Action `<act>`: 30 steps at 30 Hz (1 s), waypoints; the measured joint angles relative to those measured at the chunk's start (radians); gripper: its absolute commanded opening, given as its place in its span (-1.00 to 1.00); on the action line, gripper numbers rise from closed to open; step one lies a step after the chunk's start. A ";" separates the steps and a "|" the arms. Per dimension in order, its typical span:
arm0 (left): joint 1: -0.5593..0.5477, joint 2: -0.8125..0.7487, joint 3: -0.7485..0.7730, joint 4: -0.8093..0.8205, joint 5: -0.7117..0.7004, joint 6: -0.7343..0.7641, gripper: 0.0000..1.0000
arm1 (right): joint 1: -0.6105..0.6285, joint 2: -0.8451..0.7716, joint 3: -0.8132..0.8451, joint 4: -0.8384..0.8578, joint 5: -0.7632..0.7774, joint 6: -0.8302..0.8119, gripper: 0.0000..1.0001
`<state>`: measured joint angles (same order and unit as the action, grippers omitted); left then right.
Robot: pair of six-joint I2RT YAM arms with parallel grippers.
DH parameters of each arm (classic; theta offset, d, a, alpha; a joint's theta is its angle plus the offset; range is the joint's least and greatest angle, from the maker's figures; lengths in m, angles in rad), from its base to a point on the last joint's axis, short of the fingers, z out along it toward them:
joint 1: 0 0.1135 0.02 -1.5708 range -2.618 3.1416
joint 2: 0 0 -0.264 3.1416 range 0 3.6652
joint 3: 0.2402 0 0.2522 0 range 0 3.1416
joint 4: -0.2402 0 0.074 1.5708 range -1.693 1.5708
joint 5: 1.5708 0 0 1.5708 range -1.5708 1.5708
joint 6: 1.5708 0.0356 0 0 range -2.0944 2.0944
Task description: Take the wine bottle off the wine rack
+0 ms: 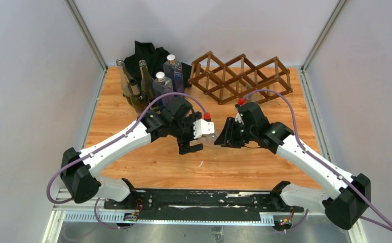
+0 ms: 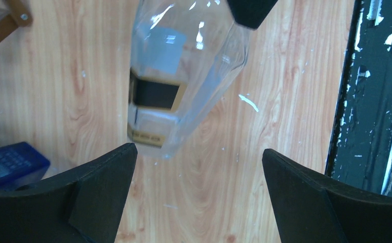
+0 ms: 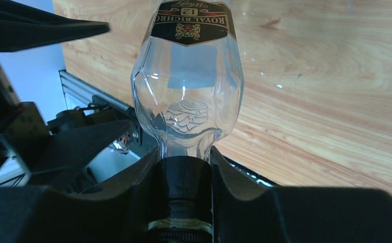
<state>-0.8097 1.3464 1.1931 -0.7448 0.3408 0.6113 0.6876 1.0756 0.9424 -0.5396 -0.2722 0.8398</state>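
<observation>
The wine bottle is clear faceted glass with a black and gold label and a dark cap. It hangs horizontally above the wooden table, off the rack, and shows faintly in the top view as the wine bottle. My right gripper is shut on its neck. The left gripper stands open just beyond the bottle's base, not touching it. In the top view the two grippers face each other, left gripper and right gripper. The dark brown wine rack stands at the back with all visible cells empty.
Several upright bottles cluster at the back left before a black cloth. A blue bottle shows at the left wrist view's edge. A black rail runs along the near edge. Grey walls enclose the table.
</observation>
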 measured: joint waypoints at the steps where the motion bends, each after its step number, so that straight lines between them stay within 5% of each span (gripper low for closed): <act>1: -0.006 0.000 -0.016 0.016 0.006 -0.002 1.00 | 0.000 0.012 0.009 -0.002 -0.018 -0.001 -1.00; 30: -0.008 -0.007 -0.134 0.124 -0.023 0.058 1.00 | 0.000 0.177 0.056 0.057 -0.236 0.055 -1.00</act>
<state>-0.8181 1.3396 1.0595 -0.6212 0.3183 0.6689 0.6872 1.2526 0.9989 -0.4828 -0.5079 0.8951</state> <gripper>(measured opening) 0.996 0.383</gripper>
